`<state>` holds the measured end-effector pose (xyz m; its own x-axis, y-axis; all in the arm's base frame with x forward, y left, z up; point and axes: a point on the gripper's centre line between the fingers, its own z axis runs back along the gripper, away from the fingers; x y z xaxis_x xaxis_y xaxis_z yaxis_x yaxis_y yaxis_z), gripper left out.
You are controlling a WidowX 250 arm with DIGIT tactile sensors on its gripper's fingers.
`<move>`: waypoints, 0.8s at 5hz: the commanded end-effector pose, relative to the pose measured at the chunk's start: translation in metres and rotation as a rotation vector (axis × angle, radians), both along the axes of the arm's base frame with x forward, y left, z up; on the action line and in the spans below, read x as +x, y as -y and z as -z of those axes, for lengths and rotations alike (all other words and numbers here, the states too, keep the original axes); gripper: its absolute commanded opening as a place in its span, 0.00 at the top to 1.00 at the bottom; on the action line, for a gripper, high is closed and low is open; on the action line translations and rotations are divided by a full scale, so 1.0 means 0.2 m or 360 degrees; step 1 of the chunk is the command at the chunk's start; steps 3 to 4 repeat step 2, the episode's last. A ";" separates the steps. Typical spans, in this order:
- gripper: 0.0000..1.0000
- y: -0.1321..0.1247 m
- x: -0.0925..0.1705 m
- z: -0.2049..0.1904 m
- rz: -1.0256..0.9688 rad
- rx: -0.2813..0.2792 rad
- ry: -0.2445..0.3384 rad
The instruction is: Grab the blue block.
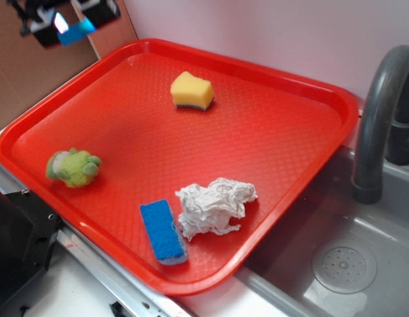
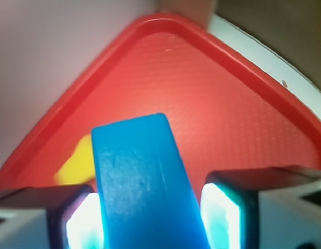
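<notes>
My gripper (image 1: pixel 67 18) hangs high over the far left corner of the red tray (image 1: pixel 283 165), shut on the small smooth blue block (image 1: pixel 77 30). The block is lifted clear of the tray. In the wrist view the blue block (image 2: pixel 142 181) stands between the two lit fingertips (image 2: pixel 82 225) of the gripper (image 2: pixel 150 220), and the tray corner (image 2: pixel 165 21) lies far below.
On the tray lie a yellow sponge (image 1: pixel 191 90), which also shows in the wrist view (image 2: pixel 77 166), a green plush toy (image 1: pixel 73 167), a crumpled white cloth (image 1: pixel 214 206) and a long flat blue sponge (image 1: pixel 163 231). A grey faucet (image 1: pixel 379 119) and sink (image 1: pixel 343 264) are at the right.
</notes>
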<state>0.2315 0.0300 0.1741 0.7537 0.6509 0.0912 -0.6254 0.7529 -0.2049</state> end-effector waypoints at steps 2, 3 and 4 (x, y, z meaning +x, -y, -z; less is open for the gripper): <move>1.00 0.09 -0.09 -0.28 0.1011 -0.0090 0.0136; 1.00 0.09 -0.09 -0.28 0.1011 -0.0090 0.0136; 1.00 0.09 -0.09 -0.28 0.1011 -0.0090 0.0136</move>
